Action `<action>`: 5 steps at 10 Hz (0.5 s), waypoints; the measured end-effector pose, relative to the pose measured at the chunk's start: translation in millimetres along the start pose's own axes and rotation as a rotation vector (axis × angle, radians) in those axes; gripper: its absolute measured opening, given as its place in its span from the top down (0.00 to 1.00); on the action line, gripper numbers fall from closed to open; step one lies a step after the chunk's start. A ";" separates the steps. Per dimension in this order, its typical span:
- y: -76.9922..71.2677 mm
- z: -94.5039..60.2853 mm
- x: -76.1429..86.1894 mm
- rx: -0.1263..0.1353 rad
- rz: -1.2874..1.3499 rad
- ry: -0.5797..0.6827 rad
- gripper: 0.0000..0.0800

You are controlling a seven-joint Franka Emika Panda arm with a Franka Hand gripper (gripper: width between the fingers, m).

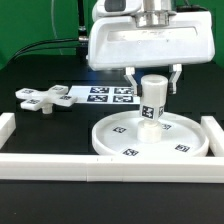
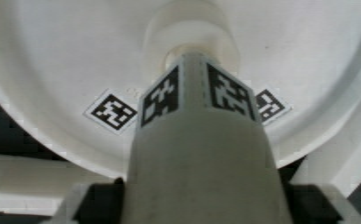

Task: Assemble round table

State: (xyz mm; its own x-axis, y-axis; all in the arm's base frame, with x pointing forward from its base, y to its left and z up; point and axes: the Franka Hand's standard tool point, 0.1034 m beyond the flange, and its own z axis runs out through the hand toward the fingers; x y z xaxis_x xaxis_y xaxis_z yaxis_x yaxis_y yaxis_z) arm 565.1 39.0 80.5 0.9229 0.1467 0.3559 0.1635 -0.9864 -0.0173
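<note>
The large rimmed round disc (image 1: 150, 138) lies on the black table against the white rails at the exterior view's right. The short cylindrical post (image 1: 152, 101) with tags stands upright at the disc's middle. My gripper (image 1: 152, 82) is shut on the post's upper part, its fingers on both sides. In the wrist view the post (image 2: 198, 130) runs down between my dark pads (image 2: 109, 200) to the disc (image 2: 88, 60). The cross-shaped four-arm piece (image 1: 43, 98) lies flat at the exterior view's left.
The marker board (image 1: 108, 94) lies behind the disc. White border rails (image 1: 60, 164) run along the front and both sides (image 1: 214, 135). A green wall and cables are at the back.
</note>
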 end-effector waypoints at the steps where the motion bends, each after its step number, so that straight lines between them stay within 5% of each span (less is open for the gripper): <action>1: 0.1 0.4 1.1 -0.003 -0.001 0.010 0.49; 5: 3.1 1.3 1.8 -0.019 0.002 0.048 0.49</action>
State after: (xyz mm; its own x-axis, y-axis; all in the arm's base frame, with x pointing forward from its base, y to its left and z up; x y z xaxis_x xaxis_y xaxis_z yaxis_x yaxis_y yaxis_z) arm 567.7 36.3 79.9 0.9052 0.1418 0.4005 0.1548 -0.9880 0.0000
